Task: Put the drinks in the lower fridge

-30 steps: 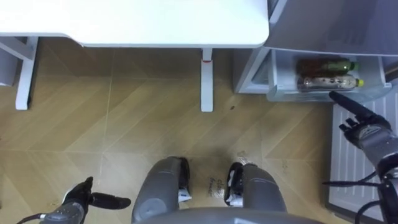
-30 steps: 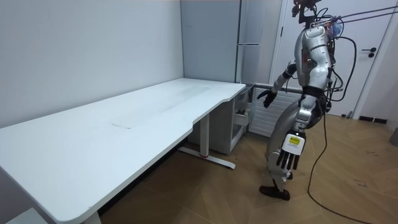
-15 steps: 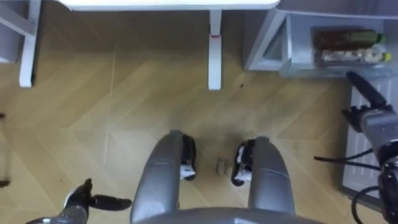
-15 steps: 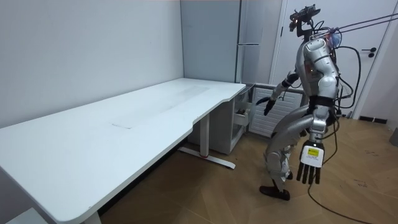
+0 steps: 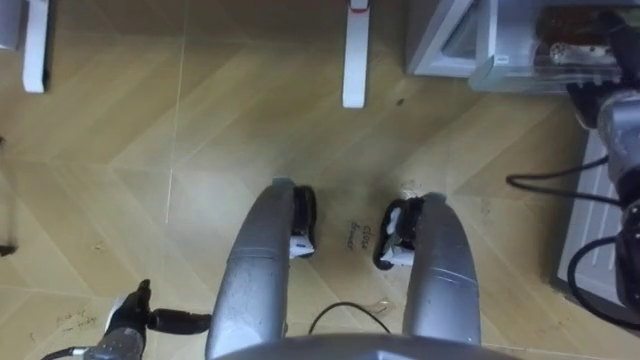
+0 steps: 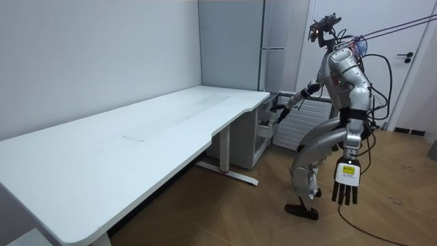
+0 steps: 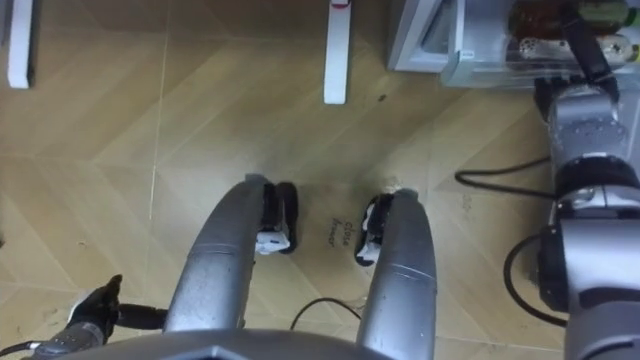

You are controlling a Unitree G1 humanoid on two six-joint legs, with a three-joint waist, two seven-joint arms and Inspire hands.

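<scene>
Two drink bottles [image 7: 535, 30] lie on their sides in the clear lower fridge drawer [image 5: 500, 72] at the top right. My right hand [image 7: 578, 92] reaches out to that drawer with straight fingers [image 7: 579, 42], their tips over the bottles and nothing held. In the room view this right hand [image 6: 278, 113] is stretched towards the open lower fridge [image 6: 268, 130]. Down at my side hangs my left hand [image 5: 125, 325], idle and open; in the room view this left hand [image 6: 346, 184] points at the floor. I stand with bent knees on the wood floor just before the fridge.
The white table [image 6: 136, 137] runs along the wall beside the fridge; its leg [image 5: 357, 60] stands left of the drawer. A white ribbed panel [image 5: 590, 230] stands on the floor at my right. Open wood floor spreads to my left and behind me.
The eye views have slid down over the floor as my head moved. My right hand has stretched forward to the drawer. My left arm still hangs at my side.
</scene>
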